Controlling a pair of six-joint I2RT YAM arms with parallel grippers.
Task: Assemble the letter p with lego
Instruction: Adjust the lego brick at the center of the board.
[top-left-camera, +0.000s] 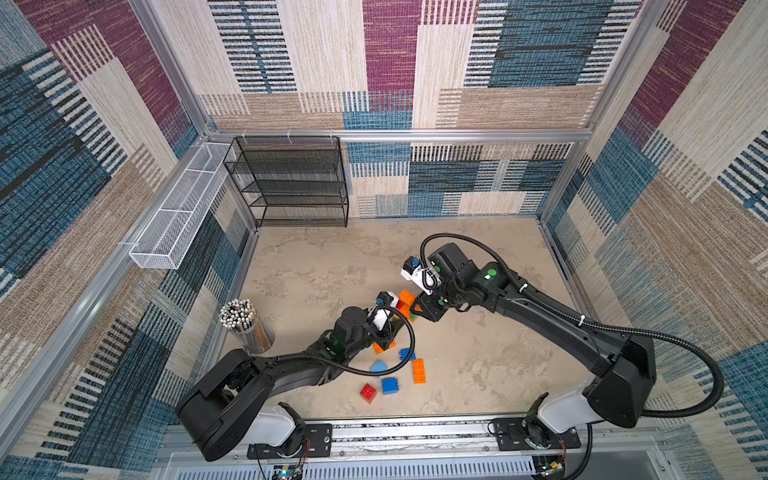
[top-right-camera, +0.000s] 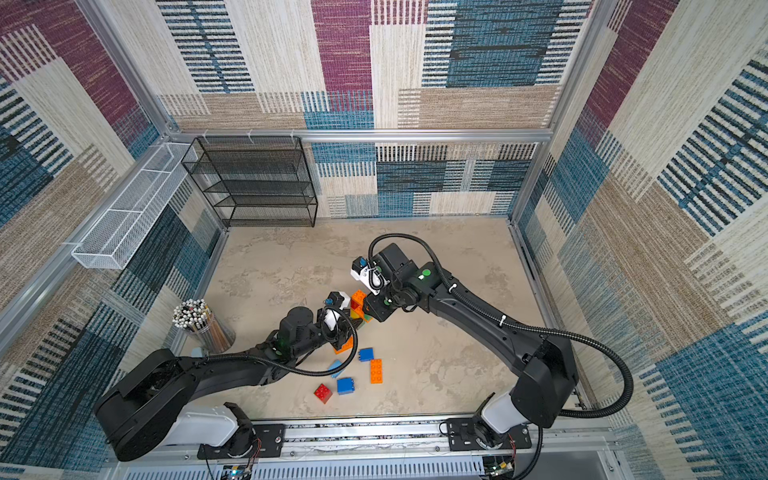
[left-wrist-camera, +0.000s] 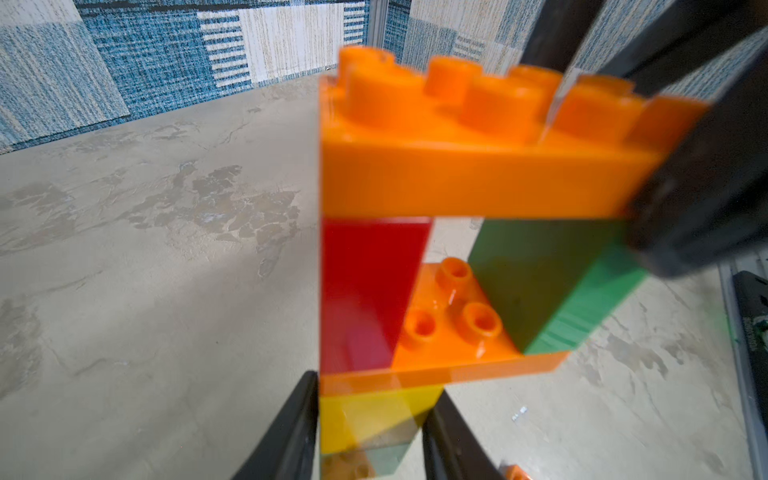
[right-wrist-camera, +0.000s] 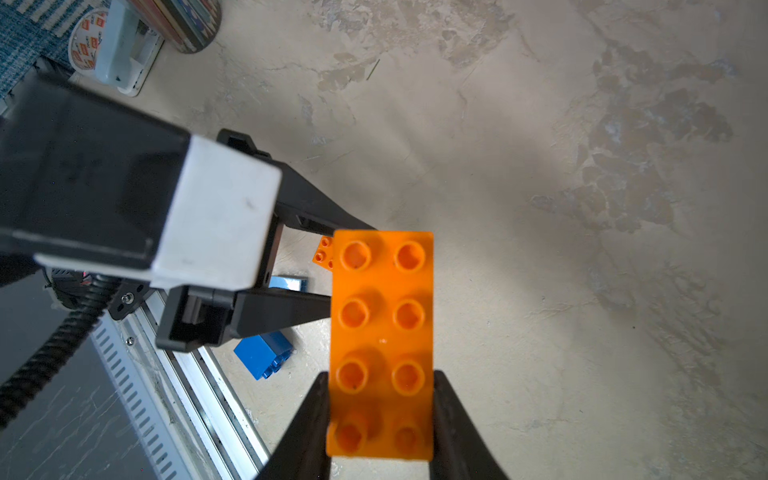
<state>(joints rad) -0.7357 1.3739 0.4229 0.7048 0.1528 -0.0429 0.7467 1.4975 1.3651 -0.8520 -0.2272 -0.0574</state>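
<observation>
An upright lego stack is held up over the table: a long orange brick (left-wrist-camera: 478, 183) on top, a red (left-wrist-camera: 365, 291) and a green brick (left-wrist-camera: 552, 282) under it, then another orange brick (left-wrist-camera: 449, 332) and a yellow one (left-wrist-camera: 365, 419). My left gripper (left-wrist-camera: 376, 386) is closing on the yellow brick low in the stack. My right gripper (right-wrist-camera: 381, 376) is shut on one end of the top orange brick (right-wrist-camera: 382, 316). In both top views the two grippers (top-left-camera: 392, 328) (top-left-camera: 415, 309) meet at the stack (top-left-camera: 405, 299) (top-right-camera: 358, 300).
Loose bricks lie toward the front: red (top-left-camera: 368, 392), blue (top-left-camera: 390, 385), long orange (top-left-camera: 419, 370), light blue (top-left-camera: 378, 367), small blue (top-left-camera: 407, 354). A pencil cup (top-left-camera: 245, 326) stands at the left wall. A black mesh shelf (top-left-camera: 291, 183) and a white wire basket (top-left-camera: 178, 216) are at the back left.
</observation>
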